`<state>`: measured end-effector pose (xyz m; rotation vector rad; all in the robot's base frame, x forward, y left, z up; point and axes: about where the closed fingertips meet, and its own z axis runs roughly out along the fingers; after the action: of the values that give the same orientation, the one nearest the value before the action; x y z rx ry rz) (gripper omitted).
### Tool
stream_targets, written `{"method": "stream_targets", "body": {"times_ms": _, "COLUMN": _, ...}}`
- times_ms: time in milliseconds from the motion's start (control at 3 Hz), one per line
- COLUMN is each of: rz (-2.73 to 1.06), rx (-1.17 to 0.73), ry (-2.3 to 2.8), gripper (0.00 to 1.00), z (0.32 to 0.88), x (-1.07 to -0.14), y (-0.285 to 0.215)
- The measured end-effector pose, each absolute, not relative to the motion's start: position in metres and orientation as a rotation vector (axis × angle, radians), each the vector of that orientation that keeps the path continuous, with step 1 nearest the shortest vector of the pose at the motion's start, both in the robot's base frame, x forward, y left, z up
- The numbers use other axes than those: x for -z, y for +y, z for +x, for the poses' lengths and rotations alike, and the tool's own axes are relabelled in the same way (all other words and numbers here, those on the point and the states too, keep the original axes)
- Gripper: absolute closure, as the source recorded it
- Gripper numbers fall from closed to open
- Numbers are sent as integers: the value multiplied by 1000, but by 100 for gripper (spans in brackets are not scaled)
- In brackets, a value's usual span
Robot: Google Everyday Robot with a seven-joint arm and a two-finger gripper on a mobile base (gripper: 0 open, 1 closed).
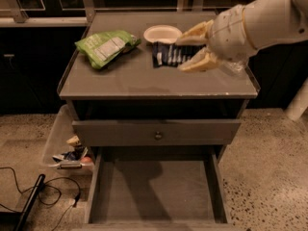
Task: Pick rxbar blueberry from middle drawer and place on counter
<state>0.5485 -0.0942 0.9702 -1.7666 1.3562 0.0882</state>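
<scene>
The rxbar blueberry (pixel 169 54), a dark wrapper with white lettering, sits between my gripper's fingers over the middle of the counter (pixel 144 81), just in front of a white bowl. My gripper (pixel 185 49) comes in from the upper right and is shut on the bar; whether the bar touches the surface I cannot tell. The middle drawer (pixel 156 189) is pulled out below, its bare grey floor empty, with my arm's shadow across it.
A green crinkly snack bag (pixel 105 46) lies at the counter's left. The white bowl (pixel 162 33) stands at the back middle. A shut drawer front with a round knob (pixel 157 135) is above the open drawer. A clear bin of clutter (pixel 67 148) and cables lie on the floor at the left.
</scene>
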Motion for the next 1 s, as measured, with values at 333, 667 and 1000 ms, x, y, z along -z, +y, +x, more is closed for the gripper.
{"method": "stream_targets", "body": {"times_ms": 333, "rz": -1737, "rx": -60, "ry": 1334, "gripper": 100, "z": 557, "x": -991, "y": -99}}
{"method": "stream_targets", "body": {"times_ms": 667, "rz": -1739, "rx": -61, "ry": 1334, "gripper": 100, "z": 557, "x": -990, "y": -99}}
{"method": "stream_targets", "body": {"times_ms": 1000, "rz": -1733, "rx": -53, "ry": 1325, "gripper": 100, "z": 573, "x": -987, "y": -98}}
